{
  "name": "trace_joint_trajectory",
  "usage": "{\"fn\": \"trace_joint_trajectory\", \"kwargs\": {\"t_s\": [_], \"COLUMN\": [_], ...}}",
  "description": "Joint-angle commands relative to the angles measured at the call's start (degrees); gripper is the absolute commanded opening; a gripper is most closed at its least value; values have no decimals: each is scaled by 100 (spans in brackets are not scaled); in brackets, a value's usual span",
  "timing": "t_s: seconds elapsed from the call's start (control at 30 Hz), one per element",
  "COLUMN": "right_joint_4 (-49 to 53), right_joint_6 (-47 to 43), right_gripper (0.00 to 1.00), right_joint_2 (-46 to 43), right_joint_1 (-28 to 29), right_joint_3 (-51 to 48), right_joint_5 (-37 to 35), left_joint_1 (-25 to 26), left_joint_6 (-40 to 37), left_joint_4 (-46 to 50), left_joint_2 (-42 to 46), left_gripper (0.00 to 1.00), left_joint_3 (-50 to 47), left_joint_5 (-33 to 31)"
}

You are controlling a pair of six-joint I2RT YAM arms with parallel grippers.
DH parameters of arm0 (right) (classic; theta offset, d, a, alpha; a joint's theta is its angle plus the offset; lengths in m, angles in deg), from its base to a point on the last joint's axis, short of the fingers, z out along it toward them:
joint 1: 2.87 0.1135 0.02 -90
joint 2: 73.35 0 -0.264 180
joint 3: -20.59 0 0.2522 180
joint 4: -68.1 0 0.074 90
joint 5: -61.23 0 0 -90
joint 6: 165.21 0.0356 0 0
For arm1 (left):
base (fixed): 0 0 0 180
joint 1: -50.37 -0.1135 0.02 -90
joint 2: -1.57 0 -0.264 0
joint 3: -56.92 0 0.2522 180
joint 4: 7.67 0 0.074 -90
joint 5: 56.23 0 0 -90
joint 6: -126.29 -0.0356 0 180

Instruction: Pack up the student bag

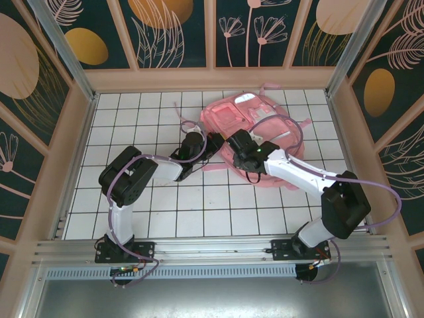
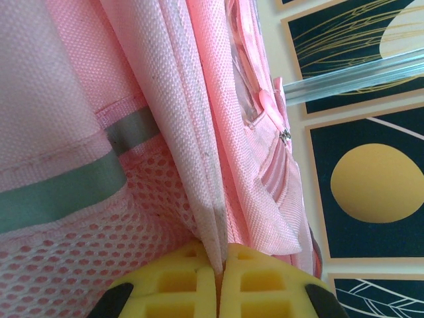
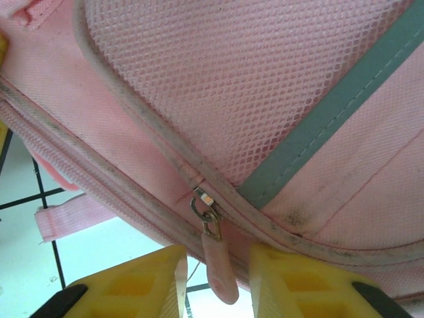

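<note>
The left claw is clamped on a seam of the student bag; the right claw stands apart, the bag's zipper pull hanging between its fingers.

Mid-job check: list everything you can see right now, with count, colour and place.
backpack: one, pink, far-centre of the table
zipper pull: one, pink, hanging from the backpack's seam
table: one, white tiled, under everything
wall panels: several, dark floral print, around the table
left gripper: one, yellow pads, shut on a backpack fabric edge
right gripper: one, yellow pads, open either side of the zipper pull
</note>
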Motion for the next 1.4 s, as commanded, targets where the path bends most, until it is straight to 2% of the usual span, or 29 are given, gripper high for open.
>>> {"fn": "trace_joint_trajectory", "kwargs": {"t_s": [0.0, 0.1, 0.23, 0.3, 0.4, 0.43, 0.57, 0.73, 0.83, 0.9, 1.03, 1.1, 1.13, 1.37], "right_joint_4": [-346, -524, -591, -584, -500, -405, 281, 867, 661, 213, -1078, -1615, -1875, -2499], "right_joint_6": [135, 136, 58, -119, -738, -1036, -1443, -1765, -1931, -1990, -1963, -1915, -1884, -2016], "right_gripper": [25, 20, 0, 0, 0, 0, 0, 0, 0, 0, 0, 0, 0, 0], "right_joint_2": [171, 212, 88, -134, -448, -517, -755, -1098, -1236, -1216, -786, -453, -241, 938], "right_joint_1": [-31, -110, -107, -116, -192, -248, -450, -886, -1065, -1066, -1072, -1071, -1068, -1008], "right_joint_3": [-147, -243, -375, -481, -735, -840, -1178, -1445, -1302, -1181, -869, -620, -437, 1003], "right_joint_5": [-467, -373, -261, -107, 504, 796, 1187, 1045, 1311, 1754, 2926, 3260, 3461, 4065], "left_joint_1": [5, 9, 1, -47, -261, -389, -811, -1117, -1257, -1313, -1323, -1324, -1325, -1285], "left_joint_6": [102, 114, 96, 46, -69, -77, -391, -874, -1040, -1053, -1059, -1053, -1035, -488], "left_joint_4": [-609, -631, -622, -586, -523, -534, -556, -116, 242, 362, 729, 918, 956, 709], "left_joint_2": [138, 158, 153, 111, -13, -68, -284, -572, -784, -861, -682, -418, -235, 1109], "left_gripper": [5, 5, 5, 5, 2, 0, 0, 0, 0, 12, 52, 62, 66, 69], "left_joint_3": [175, 168, 33, 43, 64, 66, 291, 966, 1473, 1688, 1727, 1515, 1327, -472], "left_joint_5": [123, 98, -4, -49, -116, -91, 17, 251, 566, 780, 1120, 1272, 1343, 1291]}}
